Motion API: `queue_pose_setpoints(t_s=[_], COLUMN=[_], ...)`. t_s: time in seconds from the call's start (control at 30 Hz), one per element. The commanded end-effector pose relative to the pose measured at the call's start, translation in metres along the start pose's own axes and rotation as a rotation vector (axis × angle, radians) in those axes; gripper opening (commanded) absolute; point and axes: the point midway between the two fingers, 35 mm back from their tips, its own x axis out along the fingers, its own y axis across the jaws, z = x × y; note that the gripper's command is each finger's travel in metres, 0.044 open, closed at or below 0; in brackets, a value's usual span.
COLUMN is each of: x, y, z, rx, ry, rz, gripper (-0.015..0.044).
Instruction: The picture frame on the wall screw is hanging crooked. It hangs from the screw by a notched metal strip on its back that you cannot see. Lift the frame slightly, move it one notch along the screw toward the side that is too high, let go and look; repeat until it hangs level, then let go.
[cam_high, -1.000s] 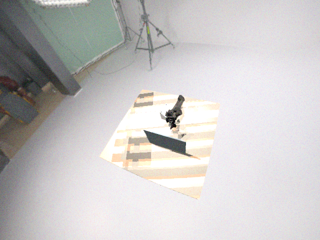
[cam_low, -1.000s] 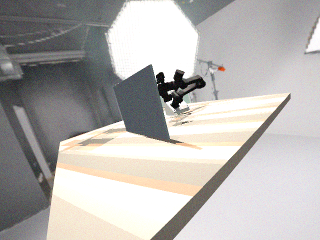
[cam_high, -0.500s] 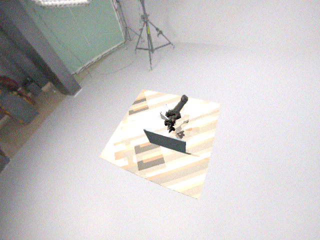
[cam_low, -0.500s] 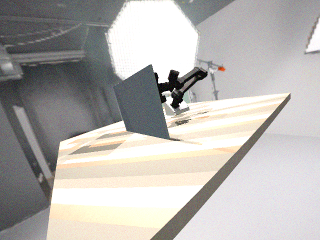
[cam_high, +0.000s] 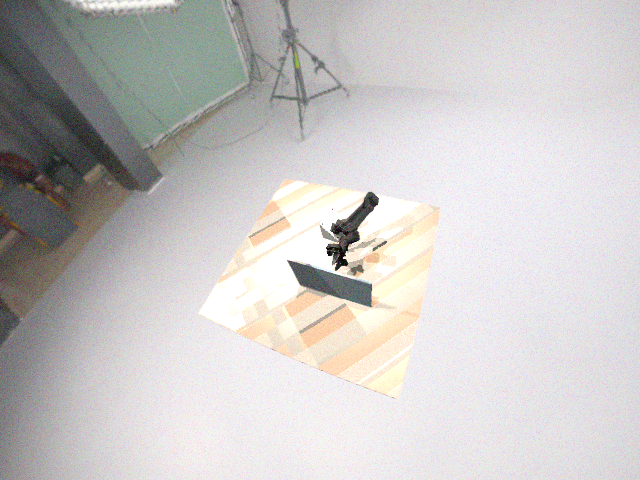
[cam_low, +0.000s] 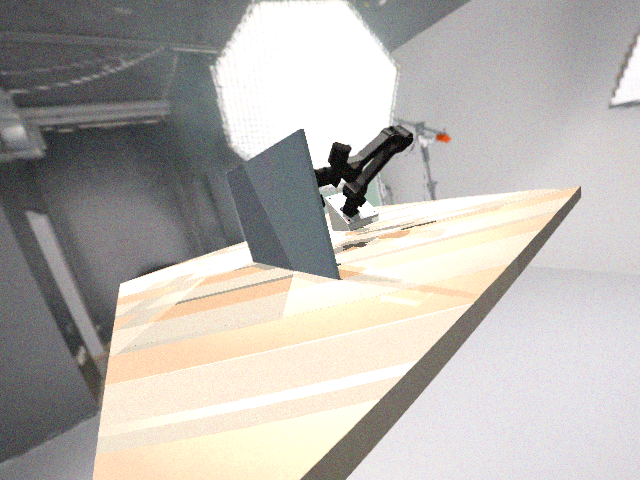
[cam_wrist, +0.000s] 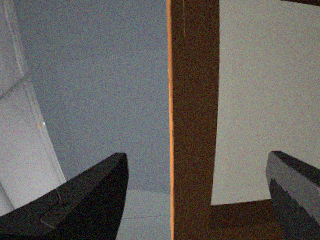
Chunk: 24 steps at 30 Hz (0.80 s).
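Note:
The picture frame shows only in the wrist view, with a dark brown side bar (cam_wrist: 195, 100), an orange outer edge and a pale picture (cam_wrist: 267, 100). The side bar runs nearly upright in that view; the lower inner edge rises slightly to the right. The blue-grey wall panel (cam_high: 330, 283) (cam_low: 294, 206) (cam_wrist: 100, 100) stands behind the frame and hides it from the top and exterior views. My gripper (cam_wrist: 199, 164) is open and faces the frame. The side bar appears between the fingertips, but no contact shows. The screw and notched strip are hidden.
The wall panel stands on the wood-patterned table (cam_high: 372, 356) (cam_low: 232, 413). The arm (cam_high: 356, 219) (cam_low: 382, 149) is on the picture side of the panel, on a pale base (cam_low: 356, 221). A tripod (cam_high: 299, 77) stands on the floor beyond the table.

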Motion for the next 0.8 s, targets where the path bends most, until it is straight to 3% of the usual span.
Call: queue_pose_setpoints(t_s=[0.0, 0.77], x=[0.002, 0.036], y=[0.001, 0.001], z=[0.0, -0.001], rx=[-0.004, -0.004], ry=[-0.003, -0.001], rz=[0.004, 0.005], gripper=[0.026, 0.026])
